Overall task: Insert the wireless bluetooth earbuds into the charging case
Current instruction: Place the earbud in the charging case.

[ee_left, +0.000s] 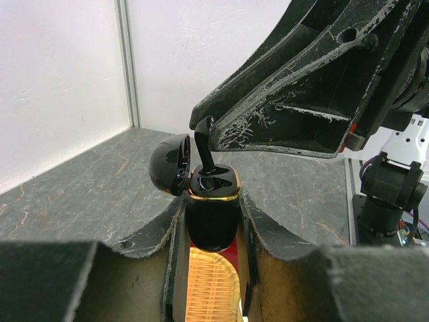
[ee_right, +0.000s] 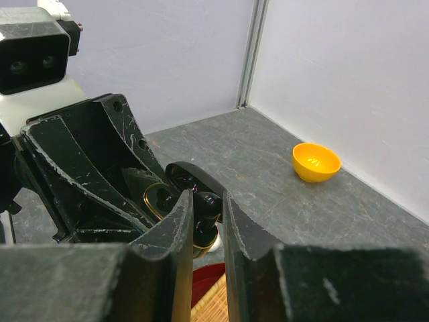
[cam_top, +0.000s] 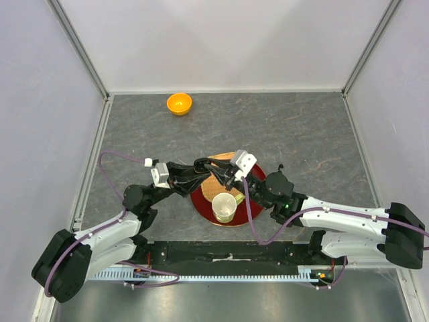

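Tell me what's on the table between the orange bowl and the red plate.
Nothing: the top view shows bare grey table all the way from the orange bowl to the red plate.

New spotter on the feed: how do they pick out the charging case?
Above the red plate at the table's middle, just beyond the cream cup, look in the left gripper. The charging case is the small glossy black block clamped upright there; its gold rim and hinged-open domed lid set it apart from the slim black earbud at its mouth.
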Motion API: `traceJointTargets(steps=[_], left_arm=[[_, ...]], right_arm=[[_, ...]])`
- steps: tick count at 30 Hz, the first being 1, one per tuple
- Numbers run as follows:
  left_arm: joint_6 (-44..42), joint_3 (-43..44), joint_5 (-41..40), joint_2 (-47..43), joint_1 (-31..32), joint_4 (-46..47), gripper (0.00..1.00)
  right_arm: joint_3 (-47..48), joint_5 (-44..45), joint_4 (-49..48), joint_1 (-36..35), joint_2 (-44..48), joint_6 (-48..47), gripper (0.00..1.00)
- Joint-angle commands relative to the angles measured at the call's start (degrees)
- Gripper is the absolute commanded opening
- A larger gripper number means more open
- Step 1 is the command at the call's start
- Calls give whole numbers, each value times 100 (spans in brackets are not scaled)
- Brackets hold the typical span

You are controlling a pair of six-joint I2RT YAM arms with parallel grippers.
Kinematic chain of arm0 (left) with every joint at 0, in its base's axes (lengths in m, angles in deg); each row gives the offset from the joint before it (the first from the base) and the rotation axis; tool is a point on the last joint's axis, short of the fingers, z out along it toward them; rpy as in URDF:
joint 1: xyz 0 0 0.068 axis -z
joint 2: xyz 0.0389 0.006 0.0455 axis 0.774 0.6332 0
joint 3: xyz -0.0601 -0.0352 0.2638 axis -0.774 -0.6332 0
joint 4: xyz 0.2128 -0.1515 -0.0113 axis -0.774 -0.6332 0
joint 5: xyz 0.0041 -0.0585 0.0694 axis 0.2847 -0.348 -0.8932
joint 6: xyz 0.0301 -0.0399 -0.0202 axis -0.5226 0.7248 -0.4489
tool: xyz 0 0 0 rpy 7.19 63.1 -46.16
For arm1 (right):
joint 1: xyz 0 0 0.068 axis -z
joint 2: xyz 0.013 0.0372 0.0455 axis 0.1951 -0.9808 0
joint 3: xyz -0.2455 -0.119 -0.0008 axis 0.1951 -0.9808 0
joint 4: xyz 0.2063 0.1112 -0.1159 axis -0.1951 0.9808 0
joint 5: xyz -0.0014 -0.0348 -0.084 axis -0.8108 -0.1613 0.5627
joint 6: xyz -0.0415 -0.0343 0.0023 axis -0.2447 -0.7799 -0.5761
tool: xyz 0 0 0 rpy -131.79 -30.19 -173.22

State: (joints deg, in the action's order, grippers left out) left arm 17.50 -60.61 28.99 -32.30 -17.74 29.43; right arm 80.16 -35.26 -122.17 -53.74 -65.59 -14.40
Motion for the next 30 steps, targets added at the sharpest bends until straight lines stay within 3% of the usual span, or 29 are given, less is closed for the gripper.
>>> traceJointTargets(steps=[1,17,30], left_arm=[[-164,-26,66,-174,16,655,2],[-647,-413,145,-350,69,1402,2],[-894,-694,-320,-578,122,1648,2]], right_arm=[[17,262,204,30,46,-98,0],[342,271,494,22,-69,341,0],[343,-37,213,30,-227,456,0]])
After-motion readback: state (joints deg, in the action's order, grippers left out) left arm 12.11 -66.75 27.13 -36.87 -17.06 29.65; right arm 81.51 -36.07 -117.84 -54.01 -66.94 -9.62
